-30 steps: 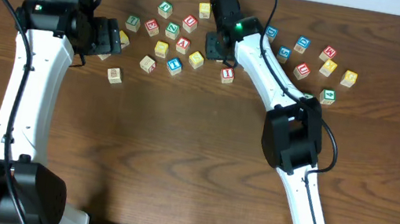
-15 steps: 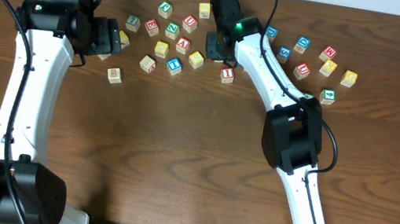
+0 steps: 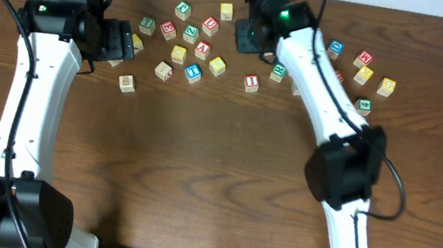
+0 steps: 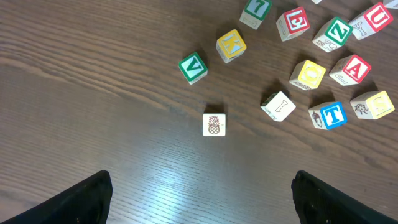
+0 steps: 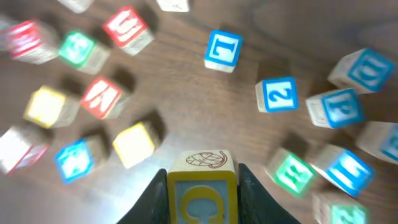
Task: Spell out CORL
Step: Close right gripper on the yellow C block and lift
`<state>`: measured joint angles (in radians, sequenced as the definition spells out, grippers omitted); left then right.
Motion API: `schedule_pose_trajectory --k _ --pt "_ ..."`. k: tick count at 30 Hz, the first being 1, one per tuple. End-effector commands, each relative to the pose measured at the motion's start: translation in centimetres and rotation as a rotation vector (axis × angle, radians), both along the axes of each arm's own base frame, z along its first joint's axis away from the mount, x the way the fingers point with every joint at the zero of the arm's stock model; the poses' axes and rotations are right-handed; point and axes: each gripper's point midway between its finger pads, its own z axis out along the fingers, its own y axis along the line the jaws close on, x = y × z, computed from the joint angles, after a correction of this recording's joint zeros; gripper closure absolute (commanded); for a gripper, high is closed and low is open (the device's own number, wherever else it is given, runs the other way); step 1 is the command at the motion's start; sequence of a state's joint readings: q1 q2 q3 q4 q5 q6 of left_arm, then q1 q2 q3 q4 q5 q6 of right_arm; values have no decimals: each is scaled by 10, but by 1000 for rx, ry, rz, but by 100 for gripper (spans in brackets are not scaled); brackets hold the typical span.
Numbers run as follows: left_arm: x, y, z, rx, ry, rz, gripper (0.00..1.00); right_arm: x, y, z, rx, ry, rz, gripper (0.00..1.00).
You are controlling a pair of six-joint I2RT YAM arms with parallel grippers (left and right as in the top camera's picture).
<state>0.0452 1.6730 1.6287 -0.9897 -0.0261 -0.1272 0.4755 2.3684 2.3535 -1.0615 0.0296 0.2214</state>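
Holding now: right gripper [image 5: 201, 180] is clenched on a small wooden cube with a yellow letter face [image 5: 200, 198], apparently raised above the brown wooden table [image 3: 198, 164]. The letter could be a C or an O; I cannot tell which.
Idle side: left gripper [image 4: 202, 202] hangs released with jaws wide and nothing between them, over bare wood near a plain wooden cube with a pineapple drawing [image 4: 214, 124].
Other task cubes: a blue-L wooden cube [image 5: 222, 50] lies in the scatter. A yellow O-like cube [image 4: 308, 73] sits beside a red-A cube [image 4: 353, 68]. The green R is not surely made out, and no word is laid out yet.
Risk, slip: the fingers pinch only the cube's sides, so a quick swing could twist or drop it.
Risk, sweep: the right arm passes over crowded cubes, and a low move would knock neighbours.
Risk, wrong letter: a misread C or O would spoil the spelling.
Count, arms: two, with one gripper each.
Count, held cubes: one.
Count, loose cubes: roughly twenty from overhead, some hidden under the right arm.
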Motion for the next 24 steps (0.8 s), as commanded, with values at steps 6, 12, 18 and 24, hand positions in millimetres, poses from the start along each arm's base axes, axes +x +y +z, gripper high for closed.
schedule_pose_trajectory --k 6,12,18,24 --pt "2 3 7 9 -23 9 9 -68 9 18 -40 140 349 84" --pt "3 3 8 9 -26 9 9 -107 19 -10 -64 268 514 84" --pt "3 3 7 9 -25 8 9 -137 28 -47 -84 358 613 85" --pt "3 3 8 9 -26 9 9 -155 30 -73 -114 399 688 89"
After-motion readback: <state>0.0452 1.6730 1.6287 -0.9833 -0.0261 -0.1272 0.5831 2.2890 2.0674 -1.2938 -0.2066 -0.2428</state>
